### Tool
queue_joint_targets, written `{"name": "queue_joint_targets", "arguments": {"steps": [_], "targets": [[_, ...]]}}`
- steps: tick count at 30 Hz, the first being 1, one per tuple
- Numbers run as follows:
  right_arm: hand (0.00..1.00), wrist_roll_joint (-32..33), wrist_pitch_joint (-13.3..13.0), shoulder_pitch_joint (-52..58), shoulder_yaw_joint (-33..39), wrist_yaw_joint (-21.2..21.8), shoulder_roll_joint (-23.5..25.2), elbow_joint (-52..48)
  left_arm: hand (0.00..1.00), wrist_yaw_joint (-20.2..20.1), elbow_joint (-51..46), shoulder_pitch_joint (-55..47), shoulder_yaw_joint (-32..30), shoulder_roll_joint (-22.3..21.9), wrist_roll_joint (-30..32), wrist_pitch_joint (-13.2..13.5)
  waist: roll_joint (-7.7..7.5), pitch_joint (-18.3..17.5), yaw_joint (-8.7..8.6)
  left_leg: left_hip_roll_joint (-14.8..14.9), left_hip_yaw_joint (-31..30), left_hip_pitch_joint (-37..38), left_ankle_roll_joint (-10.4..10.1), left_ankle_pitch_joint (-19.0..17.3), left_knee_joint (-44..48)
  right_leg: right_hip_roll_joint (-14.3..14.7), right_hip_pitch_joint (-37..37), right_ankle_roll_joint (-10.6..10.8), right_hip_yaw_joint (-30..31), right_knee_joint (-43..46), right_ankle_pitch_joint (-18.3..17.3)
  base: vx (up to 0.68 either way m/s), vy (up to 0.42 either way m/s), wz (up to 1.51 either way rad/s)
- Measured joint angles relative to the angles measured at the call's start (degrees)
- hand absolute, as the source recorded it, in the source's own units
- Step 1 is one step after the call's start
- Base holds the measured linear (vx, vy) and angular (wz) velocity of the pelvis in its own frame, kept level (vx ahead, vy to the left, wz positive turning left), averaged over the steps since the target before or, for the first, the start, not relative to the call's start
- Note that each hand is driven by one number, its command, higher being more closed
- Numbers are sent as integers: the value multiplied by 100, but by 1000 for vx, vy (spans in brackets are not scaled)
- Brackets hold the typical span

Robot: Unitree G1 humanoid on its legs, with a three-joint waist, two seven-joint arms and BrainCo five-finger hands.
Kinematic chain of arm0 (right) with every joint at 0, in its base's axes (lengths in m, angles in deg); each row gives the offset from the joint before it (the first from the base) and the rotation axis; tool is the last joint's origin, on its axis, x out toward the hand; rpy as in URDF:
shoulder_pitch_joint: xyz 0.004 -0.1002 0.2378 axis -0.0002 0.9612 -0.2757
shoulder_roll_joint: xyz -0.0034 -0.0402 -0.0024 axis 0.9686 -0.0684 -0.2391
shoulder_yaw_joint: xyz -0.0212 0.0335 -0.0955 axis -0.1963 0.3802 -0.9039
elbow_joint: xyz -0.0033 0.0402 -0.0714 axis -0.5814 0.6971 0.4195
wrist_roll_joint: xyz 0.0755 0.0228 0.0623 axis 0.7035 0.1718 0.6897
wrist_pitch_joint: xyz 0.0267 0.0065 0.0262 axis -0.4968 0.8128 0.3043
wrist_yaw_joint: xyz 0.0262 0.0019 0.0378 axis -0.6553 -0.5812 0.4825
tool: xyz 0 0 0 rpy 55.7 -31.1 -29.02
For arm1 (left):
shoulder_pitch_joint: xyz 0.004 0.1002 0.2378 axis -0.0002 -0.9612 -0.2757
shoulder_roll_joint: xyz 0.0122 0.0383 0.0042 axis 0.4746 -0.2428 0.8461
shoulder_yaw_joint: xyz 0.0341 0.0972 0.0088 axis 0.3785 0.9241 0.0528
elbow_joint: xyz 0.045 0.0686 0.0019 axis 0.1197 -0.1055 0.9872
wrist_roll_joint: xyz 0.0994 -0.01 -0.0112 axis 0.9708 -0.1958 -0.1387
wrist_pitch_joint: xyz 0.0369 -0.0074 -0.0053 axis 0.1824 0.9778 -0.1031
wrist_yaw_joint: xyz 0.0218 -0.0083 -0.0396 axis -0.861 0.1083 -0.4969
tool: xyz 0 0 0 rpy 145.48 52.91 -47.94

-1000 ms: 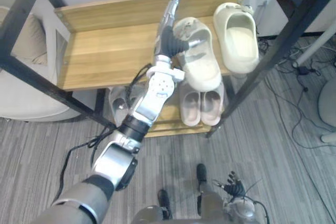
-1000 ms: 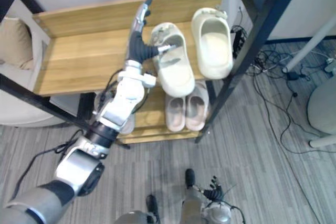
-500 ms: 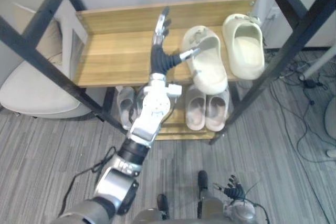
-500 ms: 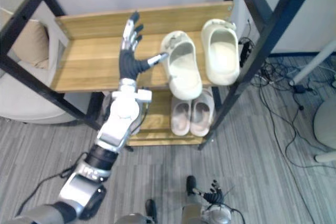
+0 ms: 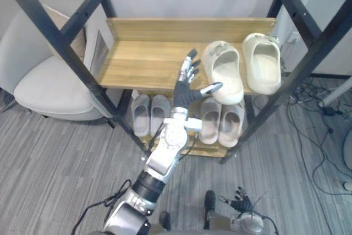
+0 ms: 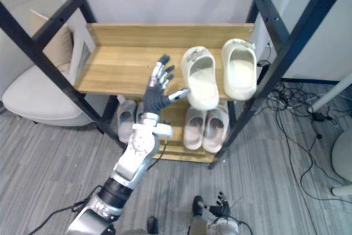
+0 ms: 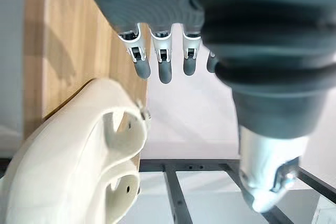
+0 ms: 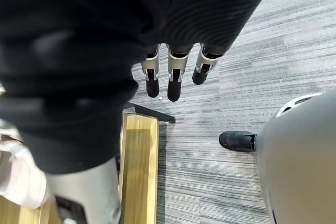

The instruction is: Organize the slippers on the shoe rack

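- Where the left hand (image 5: 186, 87) is raised before the shoe rack's upper shelf (image 5: 140, 64), its fingers are spread straight, holding nothing.
- Thumb tip by the near end of the left cream slipper (image 5: 223, 70); contact unclear.
- Second cream slipper (image 5: 263, 61) just beside it, same shelf.
- Grey pair (image 5: 149, 115) and pinkish pair (image 5: 220, 124) below.
- Right hand (image 8: 170, 77) low over the floor, fingers straight, empty.

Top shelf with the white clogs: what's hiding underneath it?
A lower shelf with two slipper pairs: a grey pair and a pinkish pair. Their far ends show just below the top shelf's front edge, and anything further back cannot be seen.
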Motion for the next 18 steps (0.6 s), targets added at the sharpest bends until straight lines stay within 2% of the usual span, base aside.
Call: {"name": "queue_joint_targets", "arguments": {"steps": [5,18], "targets": [[0,2,0,-28,-97,-64,13,-1,0,-107,320,0,230,-35,-97,-9,-22,-12,2,2,-10,-18,-1,1,3,2,-4,-2,-14,1,-2,14,-4,1],[0,17,8,-55,-110,-178,184,-4,0,-81,772,264,571,-119,-101,-12,-242,-26,12,10,67,-118,-3,-3,-3,18,-153,-14,50,4,-13,21,1,-3]]}}
